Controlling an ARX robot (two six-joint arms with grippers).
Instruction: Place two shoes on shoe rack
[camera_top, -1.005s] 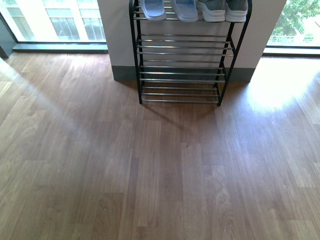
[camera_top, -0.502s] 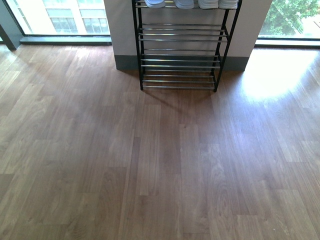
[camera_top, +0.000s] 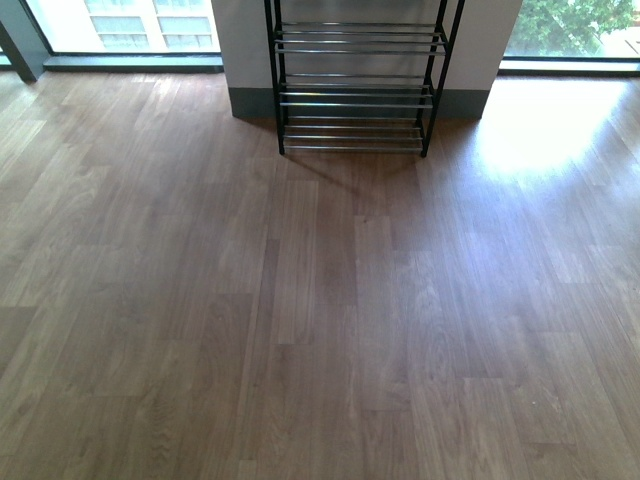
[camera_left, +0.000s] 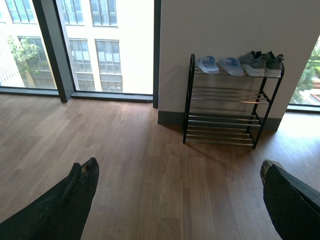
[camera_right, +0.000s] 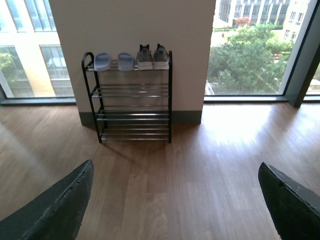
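- The rack (camera_right: 131, 97) is standing against the wall pillar between the windows, so the shoes are sitting out of the walking path.
- The slides (camera_right: 111, 61) and the sneakers (camera_right: 152, 56) are lying side by side on the top shelf, toes outward, filling it; the lower shelves are showing bare rods.
- The left hand (camera_left: 177, 197) is hanging released, fingers spread wide over the floor (camera_top: 320, 320), gripping nothing.
- The right hand (camera_right: 175, 202) is likewise hanging released and empty, well apart from the rack.
- In the front view only the lower shelves are showing.
- Judging by this, the placing seems done, with both arms standing clear.
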